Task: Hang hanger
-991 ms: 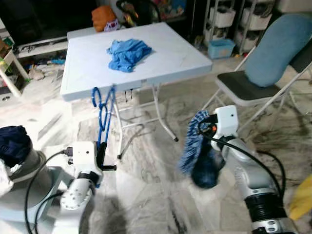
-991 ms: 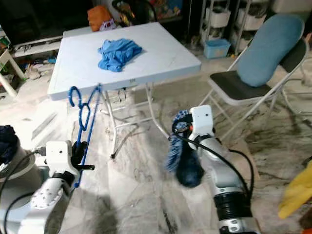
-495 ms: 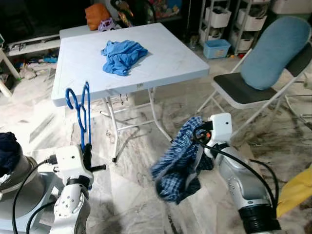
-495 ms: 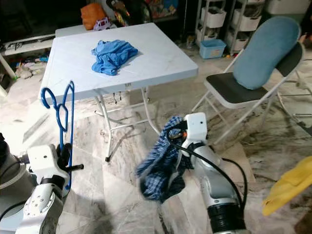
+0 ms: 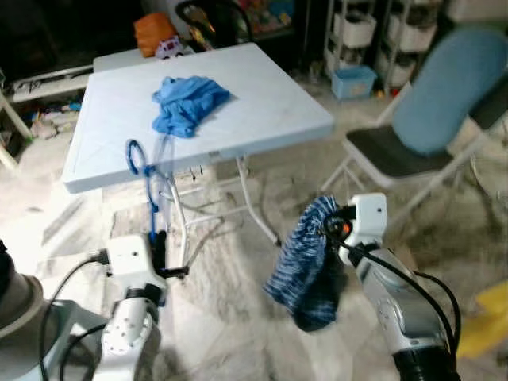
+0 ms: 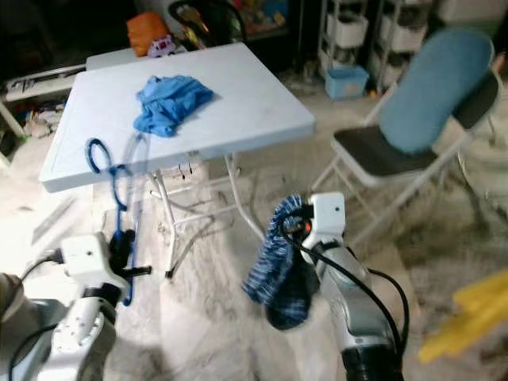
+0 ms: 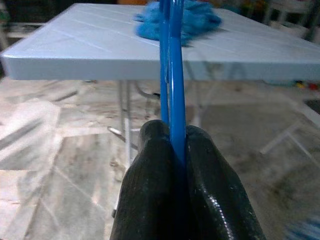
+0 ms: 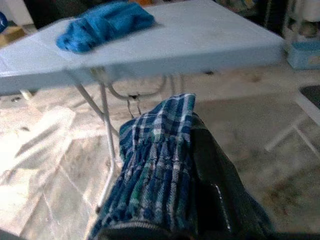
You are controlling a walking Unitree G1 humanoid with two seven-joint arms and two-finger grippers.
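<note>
A blue plastic hanger stands upright, its hook near the front edge of the pale folding table. My left gripper is shut on the hanger's lower bar, low at the left. At the right, my right gripper is shut on a blue plaid garment that hangs in a bunch above the floor. That plaid cloth drapes over one black finger in the right wrist view. A light blue crumpled cloth lies on the table top.
A folding chair with a blue cushion stands at the right. White shelving and clutter line the back wall. An orange bag sits behind the table. The marble floor lies between the arms.
The plaid garment, spread and swinging left half a second ago, now hangs bunched below the right gripper. The camera has shifted; the hanger stays gripped and upright.
</note>
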